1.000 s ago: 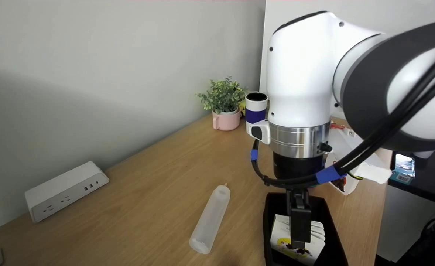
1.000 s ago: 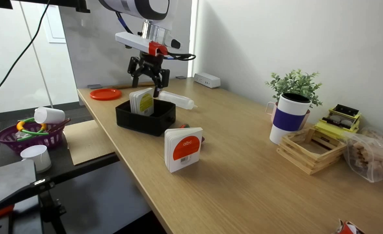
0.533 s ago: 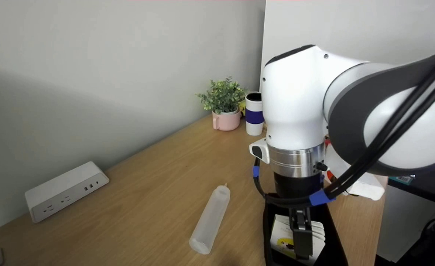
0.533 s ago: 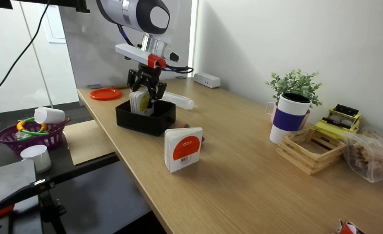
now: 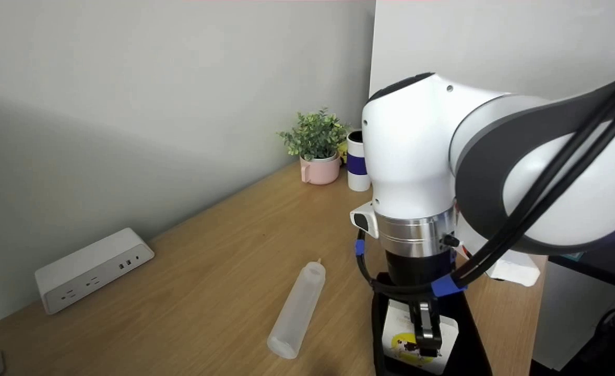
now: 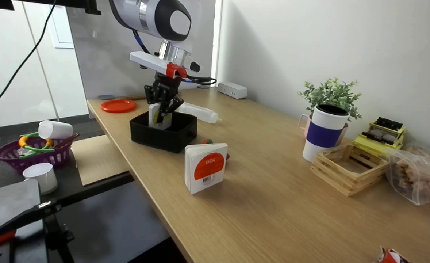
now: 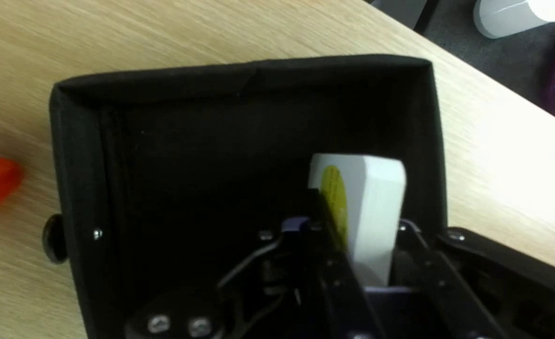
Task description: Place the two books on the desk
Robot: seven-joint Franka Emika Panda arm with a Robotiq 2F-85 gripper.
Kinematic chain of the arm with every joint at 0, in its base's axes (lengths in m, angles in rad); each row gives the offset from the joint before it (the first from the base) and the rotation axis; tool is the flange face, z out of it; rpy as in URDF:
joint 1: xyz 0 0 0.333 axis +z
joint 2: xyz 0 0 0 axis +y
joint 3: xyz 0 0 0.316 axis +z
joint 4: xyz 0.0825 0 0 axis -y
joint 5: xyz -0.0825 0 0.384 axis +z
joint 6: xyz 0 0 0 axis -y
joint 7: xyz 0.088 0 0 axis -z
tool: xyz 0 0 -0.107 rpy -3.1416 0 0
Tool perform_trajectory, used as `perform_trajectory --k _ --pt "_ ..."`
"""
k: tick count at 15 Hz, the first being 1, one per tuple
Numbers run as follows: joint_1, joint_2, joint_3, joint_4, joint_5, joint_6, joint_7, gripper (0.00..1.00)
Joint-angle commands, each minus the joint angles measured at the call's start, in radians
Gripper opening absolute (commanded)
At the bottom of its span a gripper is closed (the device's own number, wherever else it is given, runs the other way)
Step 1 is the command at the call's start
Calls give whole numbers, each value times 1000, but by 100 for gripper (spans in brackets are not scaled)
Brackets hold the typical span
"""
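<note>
One claw (image 7: 366,230), narrowly parted, clamped on yellow-printed book (image 7: 382,193)

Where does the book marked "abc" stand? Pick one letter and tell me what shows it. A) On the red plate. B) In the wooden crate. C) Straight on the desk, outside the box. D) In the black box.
C: in an exterior view the abc book stands upright on the bare wood of the desk, outside the black box.
</note>
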Motion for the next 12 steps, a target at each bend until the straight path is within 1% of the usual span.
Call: perform_trajectory --k 1,2,8,12 --pt "14 -8 -4 23 -39 -41 21 0" --pt "21 -21 -7 17 -53 -42 35 4" --pt "59 -101 -15 -12 -136 -51 166 4" --pt "59 -160 -6 -37 -112 -28 235 4"
